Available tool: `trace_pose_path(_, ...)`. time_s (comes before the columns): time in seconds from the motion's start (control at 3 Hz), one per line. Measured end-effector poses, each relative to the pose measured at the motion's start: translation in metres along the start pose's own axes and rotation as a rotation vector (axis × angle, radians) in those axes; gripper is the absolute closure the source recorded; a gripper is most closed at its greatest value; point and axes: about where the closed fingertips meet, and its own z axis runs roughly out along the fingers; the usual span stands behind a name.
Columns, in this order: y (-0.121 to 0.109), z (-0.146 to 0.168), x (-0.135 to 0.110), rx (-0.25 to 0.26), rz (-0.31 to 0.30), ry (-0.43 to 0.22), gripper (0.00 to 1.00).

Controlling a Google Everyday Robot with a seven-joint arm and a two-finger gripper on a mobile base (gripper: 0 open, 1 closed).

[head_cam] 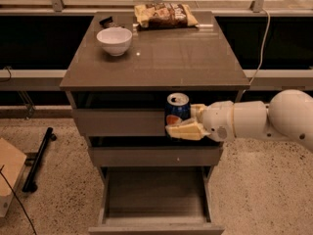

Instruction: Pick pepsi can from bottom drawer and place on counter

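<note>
Counter [186, 58] is glossy grey-brown, with speckled floor [264, 190] below. Gripper [185, 122] is clamped round the pepsi can [177, 106], up above the open bottom drawer [155, 195]; can't read the can's lettering.

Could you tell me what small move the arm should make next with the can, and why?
Probably a straight lift. The gripper, jaws closed on the pepsi can, holds it in front of the top drawer, below the counter edge; the bottom drawer stands open and empty. The can must clear that edge before moving over the counter.
</note>
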Motion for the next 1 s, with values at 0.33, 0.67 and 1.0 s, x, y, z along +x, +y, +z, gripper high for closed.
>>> trace_pose_path(0.33,-0.015,-0.005,-0.051,0.026,-0.138,-0.025,1.0)
trace_pose_path(0.67,-0.028,-0.01,-0.084,0.053,-0.207,-0.048,1.0)
trace_pose_path(1.0,-0.041,-0.015,-0.123,0.088,-0.272,-0.086,1.0)
